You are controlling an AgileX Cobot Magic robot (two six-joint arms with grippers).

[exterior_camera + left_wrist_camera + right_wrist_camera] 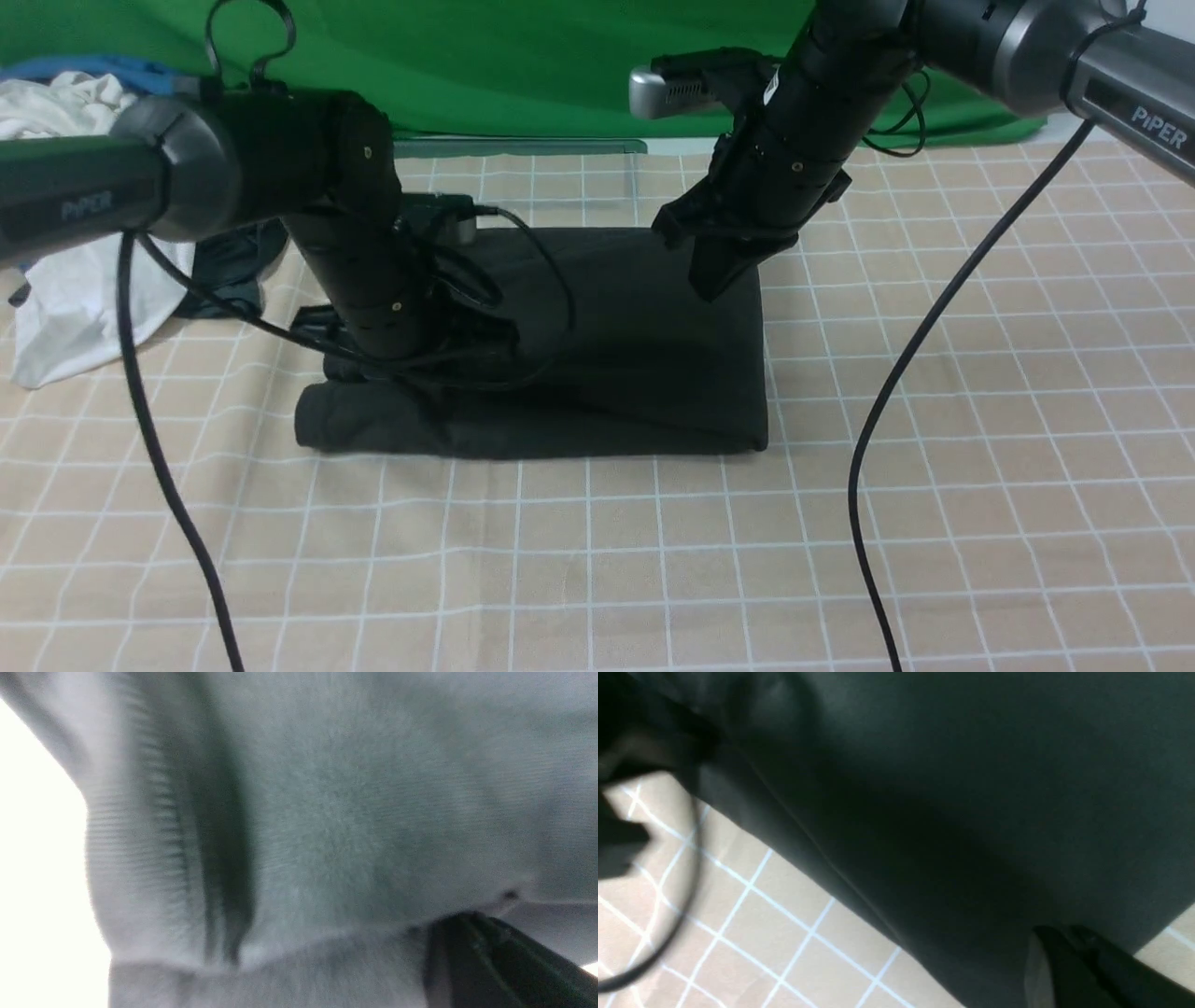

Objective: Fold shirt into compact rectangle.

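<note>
Here, white clothes [65, 308] lie at the frame's upper left; the left jaws, clenched, sit low in the bunched left part of the folded shirt [644, 373], which lies mid-frame on the table [597, 560]; the right jaws, also clenched, point down at its upper right corner.

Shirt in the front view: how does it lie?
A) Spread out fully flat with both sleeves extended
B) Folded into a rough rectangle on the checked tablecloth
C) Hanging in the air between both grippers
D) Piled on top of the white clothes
B: the shirt lies as a dark, roughly rectangular fold on the checked tablecloth, with the white clothes off to the left.
</note>
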